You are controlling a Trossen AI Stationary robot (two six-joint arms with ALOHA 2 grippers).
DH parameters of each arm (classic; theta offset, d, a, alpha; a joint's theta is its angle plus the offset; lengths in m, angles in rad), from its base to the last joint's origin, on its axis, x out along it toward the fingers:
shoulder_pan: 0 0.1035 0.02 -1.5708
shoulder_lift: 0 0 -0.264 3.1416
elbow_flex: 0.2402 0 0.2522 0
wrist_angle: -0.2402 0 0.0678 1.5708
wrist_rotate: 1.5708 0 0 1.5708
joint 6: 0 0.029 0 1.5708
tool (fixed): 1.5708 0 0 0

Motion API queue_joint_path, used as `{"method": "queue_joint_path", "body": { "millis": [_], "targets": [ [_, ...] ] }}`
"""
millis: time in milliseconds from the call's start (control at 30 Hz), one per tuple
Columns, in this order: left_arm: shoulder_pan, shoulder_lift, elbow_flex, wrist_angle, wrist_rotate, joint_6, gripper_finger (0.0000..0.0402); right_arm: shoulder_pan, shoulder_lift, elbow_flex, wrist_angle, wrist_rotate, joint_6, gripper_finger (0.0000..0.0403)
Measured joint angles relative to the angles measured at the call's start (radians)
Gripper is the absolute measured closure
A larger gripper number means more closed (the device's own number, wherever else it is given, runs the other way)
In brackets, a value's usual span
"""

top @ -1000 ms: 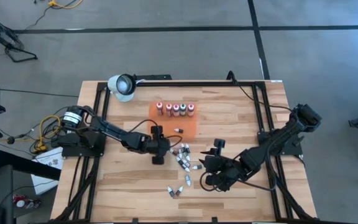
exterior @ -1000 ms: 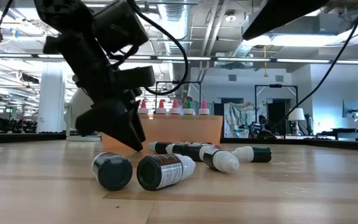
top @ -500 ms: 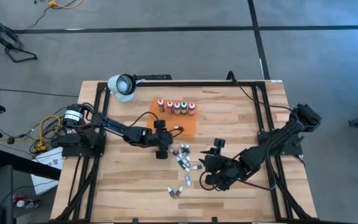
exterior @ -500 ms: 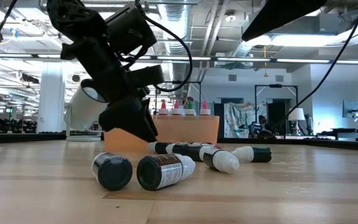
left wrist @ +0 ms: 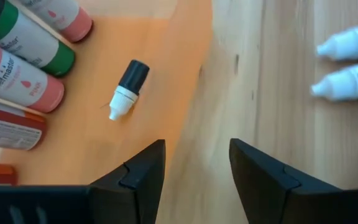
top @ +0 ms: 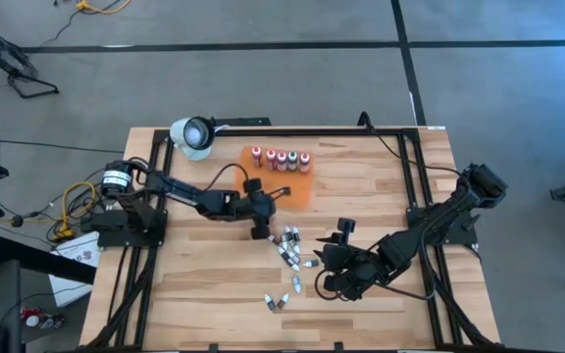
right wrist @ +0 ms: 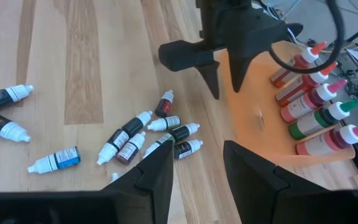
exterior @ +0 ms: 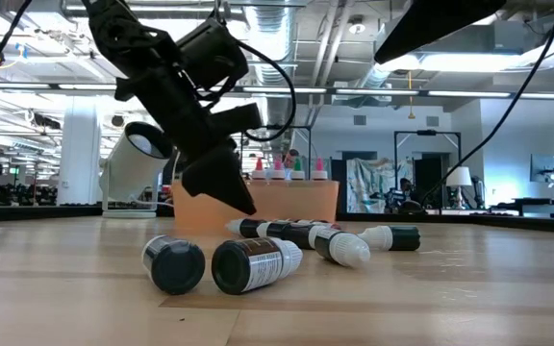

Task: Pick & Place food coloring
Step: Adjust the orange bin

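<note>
orange tray (top: pixel 296 194) at the table's far middle, carrying a row of larger bottles (top: pixel 282 159) upright along its far edge, coloured caps up, presumably stood there to keep them tidy and reachable. one small dark vial (left wrist: pixel 128 89) lying on its side on the tray's bare part, apart from the row, looking freshly put down rather than arranged. remaining small vials (top: pixel 290 247) scattered flat on the wood just nearer than the tray, with a few more (top: pixel 278 300) toward the near edge; two of those (exterior: pixel 214 263) seen end-on in the low view.

left gripper (top: pixel 260 226) at the tray's near edge, between tray and scatter, tilted down. fingers (left wrist: pixel 140 172) parted with a clear gap, nothing between them, pushing against the tray's edge; bare wood and tray edge visible through the gap. probably moving the tray into place.

right gripper (top: pixel 330 271) raised over the table beside the scatter, facing the tray. fingers (right wrist: pixel 151 176) likewise apart and empty, seemingly waiting out of the way.
</note>
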Motion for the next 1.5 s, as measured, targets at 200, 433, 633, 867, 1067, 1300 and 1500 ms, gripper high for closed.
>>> {"method": "queue_joint_path", "body": {
  "millis": [200, 433, 633, 867, 1067, 1300, 1500],
  "targets": [
    [0.038, 0.000, 0.000, 0.060, 0.048, 0.002, 0.0229, 0.000, 0.000, 0.000, 0.000, 0.000, 0.000, 0.0270],
    [0.075, 0.000, 0.000, 0.082, 0.068, 0.003, 0.0229, 0.000, 0.000, 0.000, 0.000, 0.000, 0.000, 0.0269],
    [0.083, 0.000, 0.000, 0.089, 0.077, 0.004, 0.0229, 0.000, 0.000, 0.000, 0.000, 0.000, -0.001, 0.0269],
    [0.096, 0.000, 0.000, 0.143, 0.108, 0.004, 0.0229, -0.010, 0.000, 0.000, 0.000, 0.000, -0.001, 0.0270],
    [0.107, 0.000, 0.000, 0.167, 0.110, 0.003, 0.0229, -0.013, 0.000, 0.000, 0.000, -0.001, 0.000, 0.0269],
    [0.122, 0.000, 0.000, 0.216, 0.111, -0.003, 0.0229, -0.013, 0.000, 0.000, 0.001, -0.002, 0.001, 0.0269],
    [0.132, 0.000, 0.000, 0.217, 0.159, -0.010, 0.0229, -0.013, 0.000, 0.000, 0.001, -0.002, 0.001, 0.0270]
  ]
}}
